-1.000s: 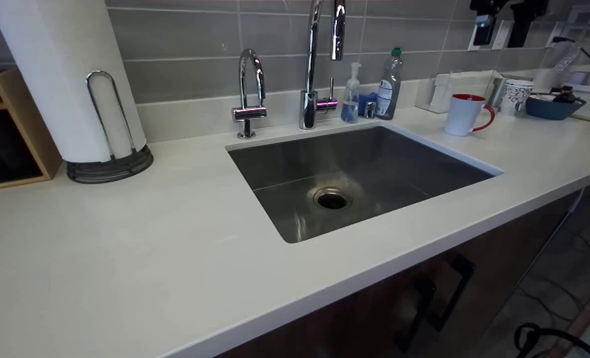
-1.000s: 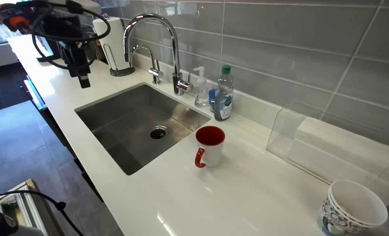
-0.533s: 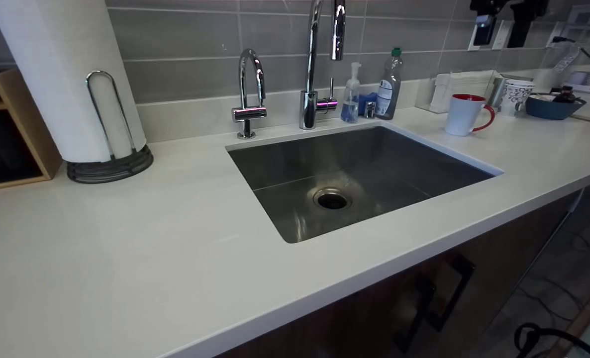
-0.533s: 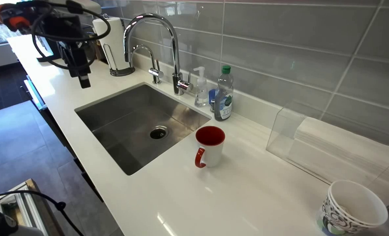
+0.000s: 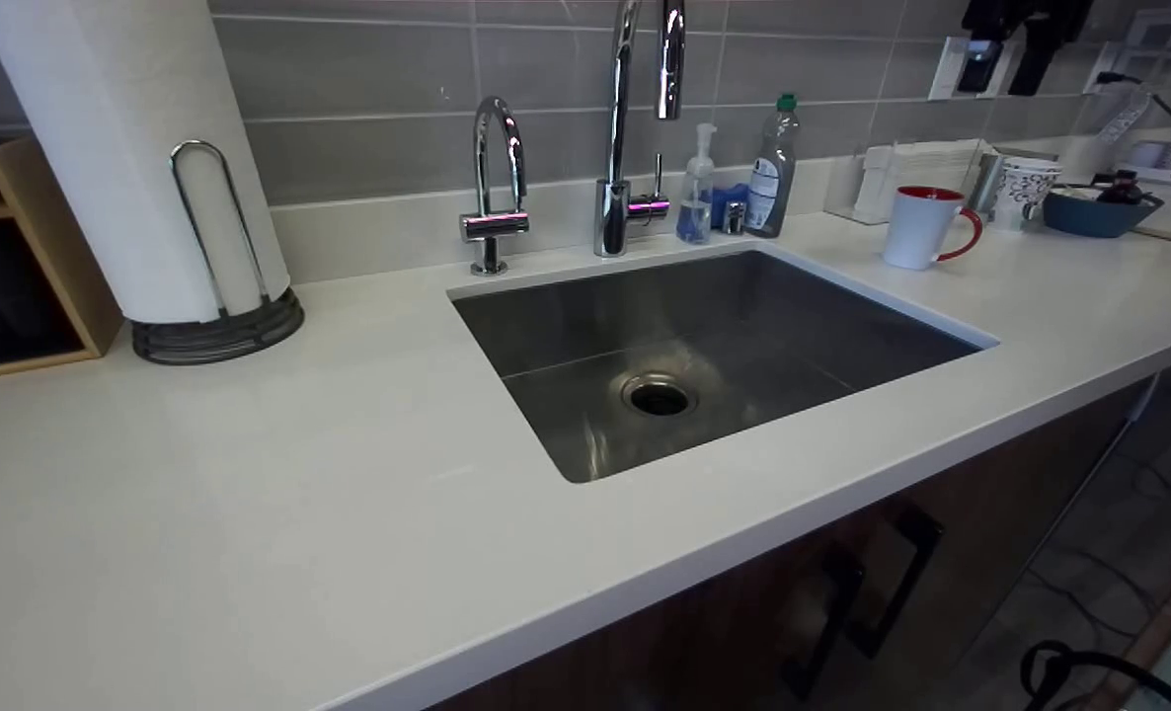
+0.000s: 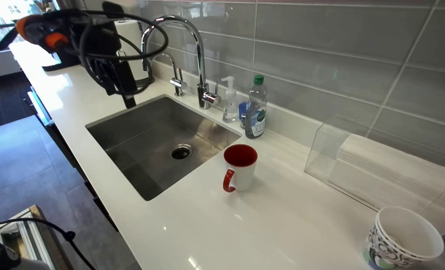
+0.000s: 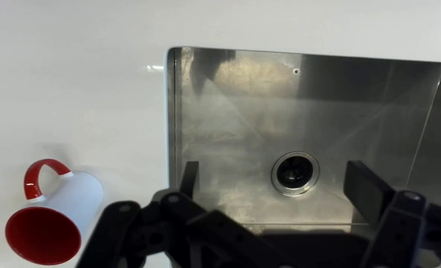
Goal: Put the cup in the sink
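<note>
The cup, a white mug with a red inside and red handle, stands upright on the white counter beside the sink in both exterior views (image 5: pixel 913 235) (image 6: pixel 246 178). In the wrist view the cup (image 7: pixel 75 201) is at the lower left. The sink, a rectangular steel basin with a round drain, is in both exterior views (image 5: pixel 585 341) (image 6: pixel 143 135) and fills the right of the wrist view (image 7: pixel 235 130). My gripper (image 7: pixel 272 163) is open, with nothing between its fingers, above the sink. In exterior views it shows at the upper left (image 6: pixel 129 102) and top right (image 5: pixel 1005 79).
A tall faucet (image 6: pixel 202 60) and a smaller tap (image 6: pixel 177 80) rise behind the sink. A dish-soap bottle (image 6: pixel 256 112) and a pump bottle (image 6: pixel 230 101) stand near its back corner. A napkin holder (image 6: pixel 320 150), paper cups (image 6: pixel 391 240) and a blue bowl (image 5: pixel 1089 212) stand beyond the cup.
In the last half second my gripper has moved right and slightly down in an exterior view, from the far side of the sink to over its edge. Cup and sink have not moved.
</note>
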### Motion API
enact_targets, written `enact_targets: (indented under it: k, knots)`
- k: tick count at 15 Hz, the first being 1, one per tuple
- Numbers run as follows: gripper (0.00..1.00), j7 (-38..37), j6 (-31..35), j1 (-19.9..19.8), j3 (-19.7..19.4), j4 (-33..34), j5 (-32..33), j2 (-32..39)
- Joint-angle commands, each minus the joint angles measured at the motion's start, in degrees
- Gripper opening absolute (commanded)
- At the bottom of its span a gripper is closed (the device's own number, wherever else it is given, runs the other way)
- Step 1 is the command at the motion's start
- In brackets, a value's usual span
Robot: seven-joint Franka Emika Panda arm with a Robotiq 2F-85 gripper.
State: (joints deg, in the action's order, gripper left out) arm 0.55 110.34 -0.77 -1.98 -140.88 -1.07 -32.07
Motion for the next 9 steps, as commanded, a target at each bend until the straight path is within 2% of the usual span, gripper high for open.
enact_targets:
  k: [1, 3, 7, 8, 9]
  knots:
    - [1.0, 5.69, 5.82, -3.0, -5.31, -2.89, 0.61, -0.23]
    - [1.0, 10.39, 7.0, -4.1, -8.5, -3.32, 0.57, 1.37]
    - [1.0, 15.41, 12.95, -8.2, -10.44, -4.72, 10.08, 4.56]
    - [1.0, 14.63, 13.76, -8.87, -10.6, -5.02, 10.84, 5.21]
    - [1.0, 13.81, 10.8, -7.88, -10.39, -3.94, 8.08, 4.08]
